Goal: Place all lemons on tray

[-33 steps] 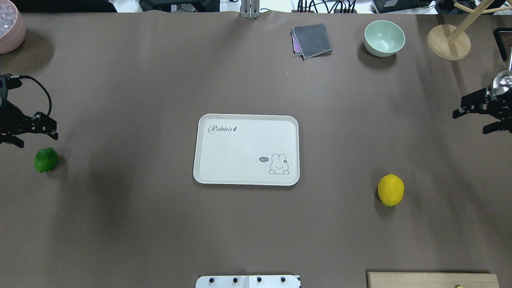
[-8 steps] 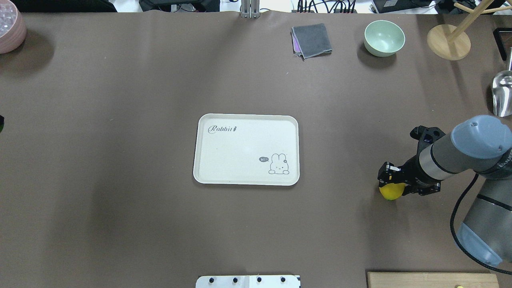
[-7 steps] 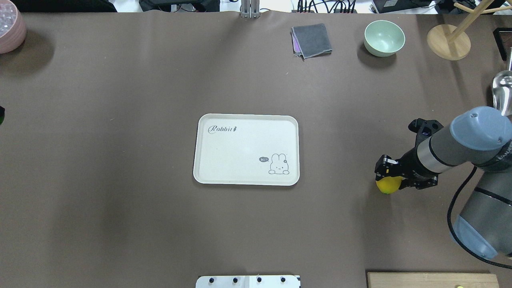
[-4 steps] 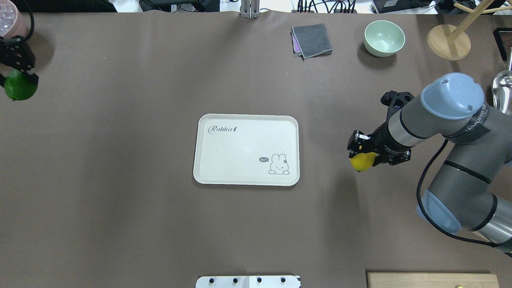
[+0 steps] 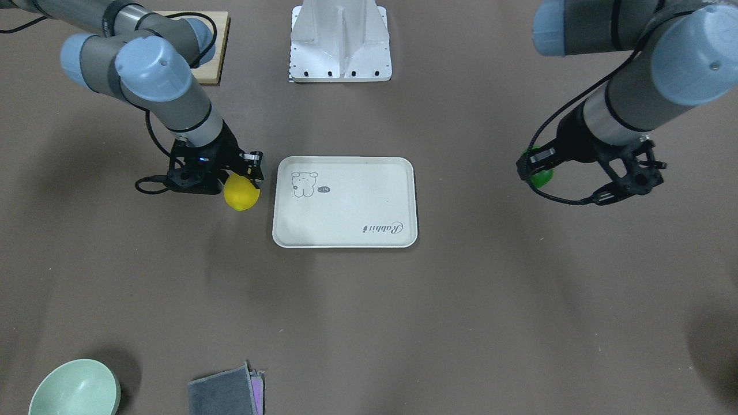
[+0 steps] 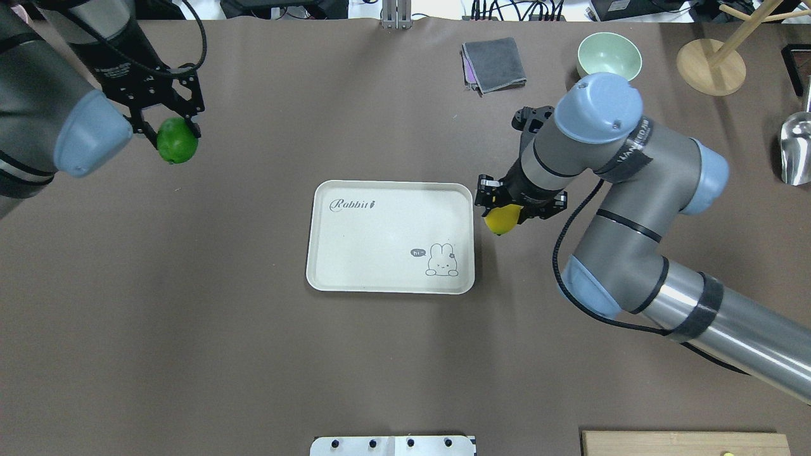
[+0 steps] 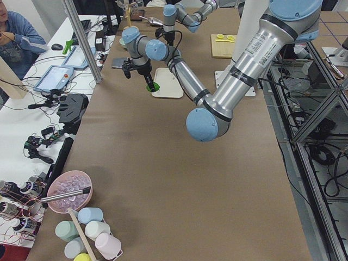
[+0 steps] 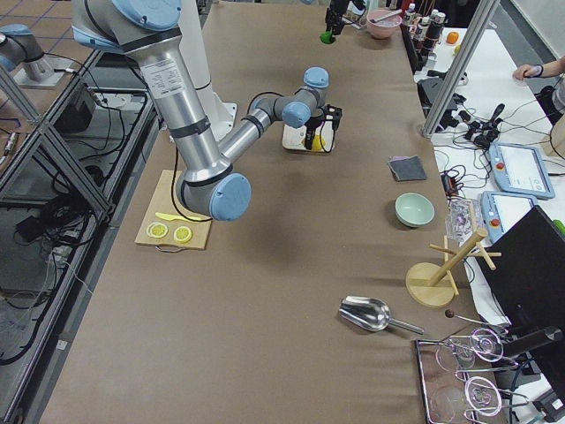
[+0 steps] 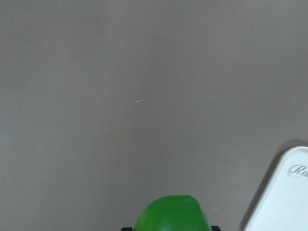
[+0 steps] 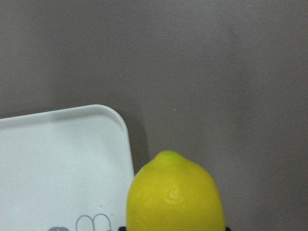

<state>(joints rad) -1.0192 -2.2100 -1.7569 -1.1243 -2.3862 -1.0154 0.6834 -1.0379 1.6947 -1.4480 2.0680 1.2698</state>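
The off-white Rabbit tray [image 6: 355, 253] [image 5: 346, 230] lies at the table's middle with nothing on it. My right gripper [image 6: 504, 212] [image 5: 245, 184] is shut on the yellow lemon [image 6: 502, 219] [image 5: 241, 194] [image 10: 175, 197] and holds it in the air just off the tray's right edge. My left gripper [image 6: 172, 130] [image 5: 539, 170] is shut on the green lemon [image 6: 177, 140] [image 5: 541, 174] [image 9: 172, 214] and holds it above the table, left of and beyond the tray. The tray's corner shows in both wrist views [image 9: 288, 192] [image 10: 48, 159].
A pale green bowl [image 6: 609, 60] and a folded grey cloth [image 6: 493, 64] sit at the far right. A wooden stand [image 6: 710, 66] and a metal scoop [image 6: 796, 149] are further right. A wooden cutting board [image 6: 684, 443] with lemon slices [image 8: 169, 231] lies at the near right edge.
Both arms have carried their fruit toward the tray. The yellow lemon moved left to the tray's right edge. The green lemon moved right from the table's left edge.
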